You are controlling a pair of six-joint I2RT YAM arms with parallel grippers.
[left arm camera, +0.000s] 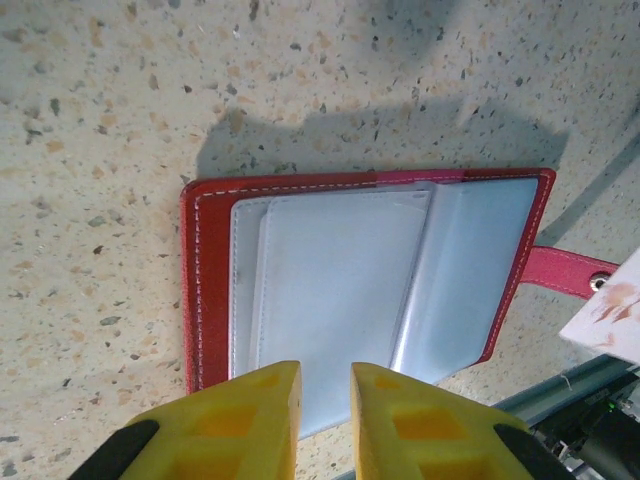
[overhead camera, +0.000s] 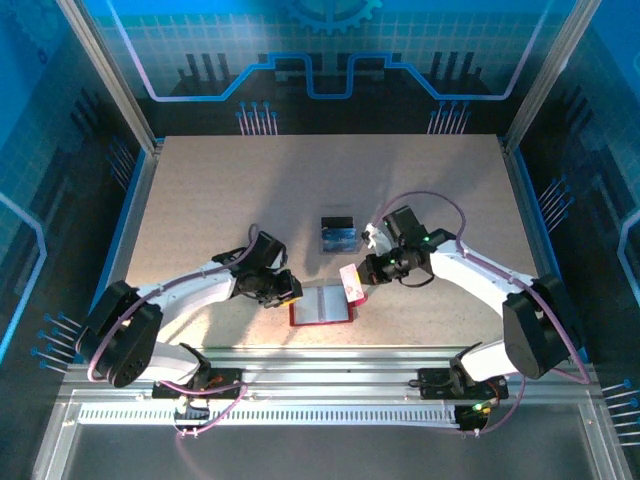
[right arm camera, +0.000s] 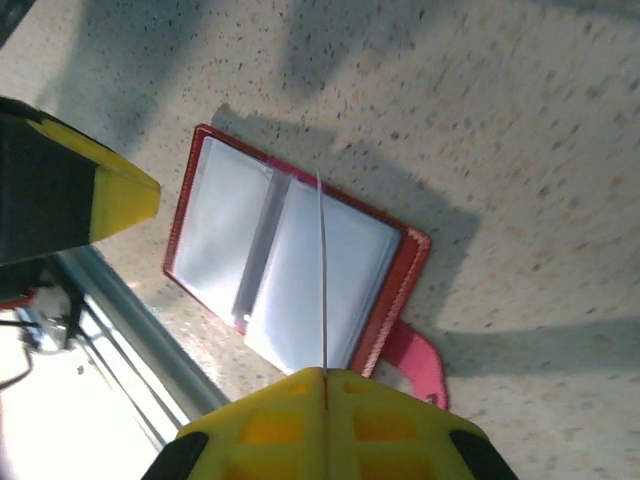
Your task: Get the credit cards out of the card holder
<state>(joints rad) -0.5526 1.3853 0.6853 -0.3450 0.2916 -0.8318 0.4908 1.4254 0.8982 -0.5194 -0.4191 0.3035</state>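
- Speckled beige bench (overhead camera: 200, 200) inside a blue-lit enclosure; a small red folding card holder (overhead camera: 322, 304) with pale grey pockets lies open near the front edge, between both arms.
- My right claw (right arm camera: 325, 375) is pinched shut on a thin pale pinkish-white card (right arm camera: 322, 270), held edge-on over the holder.
- My left claw (left arm camera: 325, 385) hovers over the holder's left edge, yellow fingers narrowly parted, gripping nothing.
- A small stack of blue and black cards (overhead camera: 338, 234) lies just behind the holder.
- Likely step: removing this card. Next, I should carry it to that stack and release.

readable text: none | credit cards (overhead camera: 339, 236) — too small to tell
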